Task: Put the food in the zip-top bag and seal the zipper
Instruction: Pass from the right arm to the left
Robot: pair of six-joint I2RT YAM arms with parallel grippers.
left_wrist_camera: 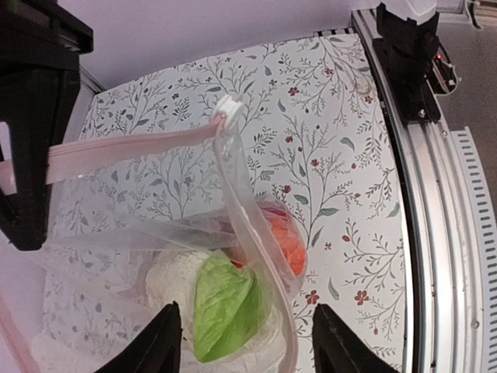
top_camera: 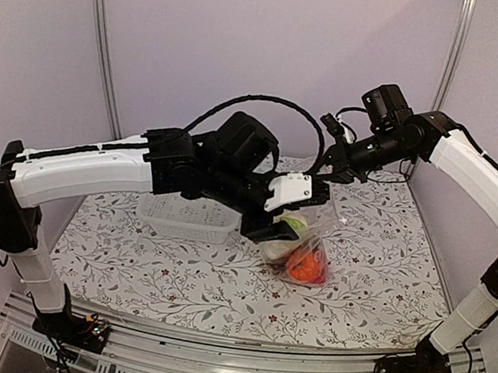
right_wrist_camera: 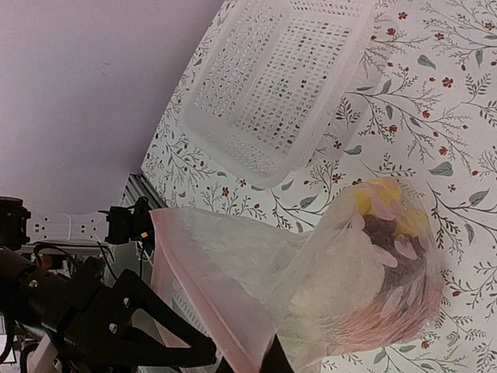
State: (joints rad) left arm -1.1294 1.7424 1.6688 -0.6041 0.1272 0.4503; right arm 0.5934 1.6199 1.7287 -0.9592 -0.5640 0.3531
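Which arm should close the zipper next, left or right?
Left, probably. The right gripper is shut on the mouth edge of the zip-top bag, holding it up; the left gripper is open close to the bag, with the zipper and its white slider in its wrist view. The food is already inside.

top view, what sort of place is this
Likely a robot lab cell, not a kitchen: aluminium rail along the near edge, plain panel walls, floral table cover, toy food in a bag.
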